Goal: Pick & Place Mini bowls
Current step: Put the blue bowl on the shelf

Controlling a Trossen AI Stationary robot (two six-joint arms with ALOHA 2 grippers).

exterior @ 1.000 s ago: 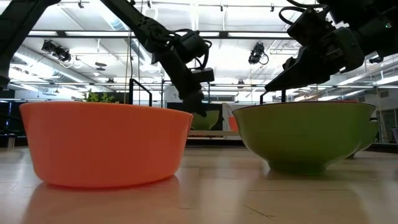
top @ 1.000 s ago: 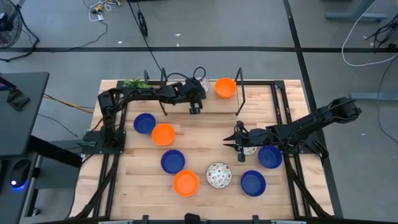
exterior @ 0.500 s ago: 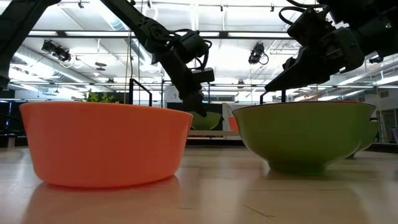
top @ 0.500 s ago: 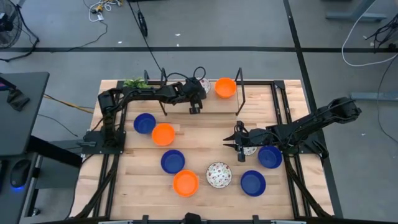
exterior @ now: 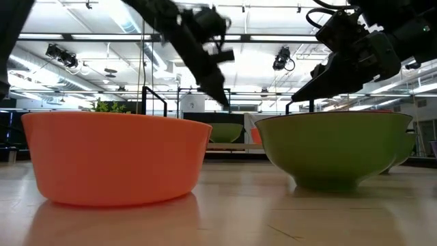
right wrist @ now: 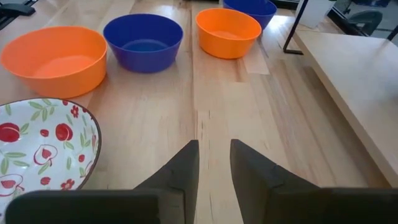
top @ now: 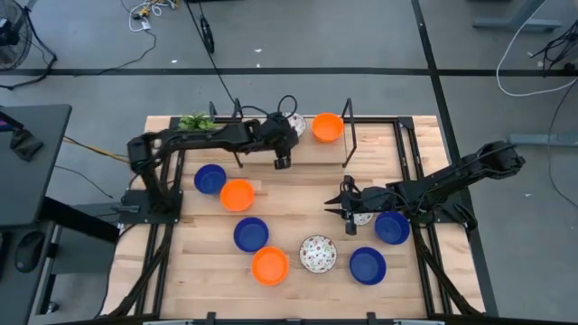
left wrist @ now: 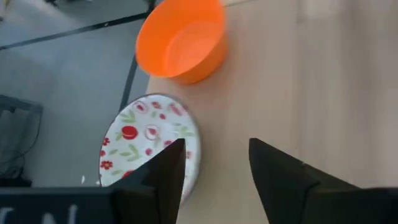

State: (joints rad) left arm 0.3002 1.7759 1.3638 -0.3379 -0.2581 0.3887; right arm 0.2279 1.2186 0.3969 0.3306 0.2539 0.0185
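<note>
Mini bowls stand on the wooden table: blue ones, orange ones, and red-patterned white ones. Another patterned bowl shows partly under the right arm. My left gripper hangs open above the table, just beside the far patterned bowl, which rests on its base next to the orange bowl. My right gripper hovers slightly open at mid-table, nothing between its fingers.
A black metal frame stands upright near the far edge, and a small green plant sits at the far left corner. In the low view an orange bowl and a green-walled bowl fill the foreground. Bare wood lies at mid-table.
My left gripper has risen from beside the far patterned bowl, mostly in the last half second, and its arm has swung a little. The bowl stays where it was. My right arm has kept still.
</note>
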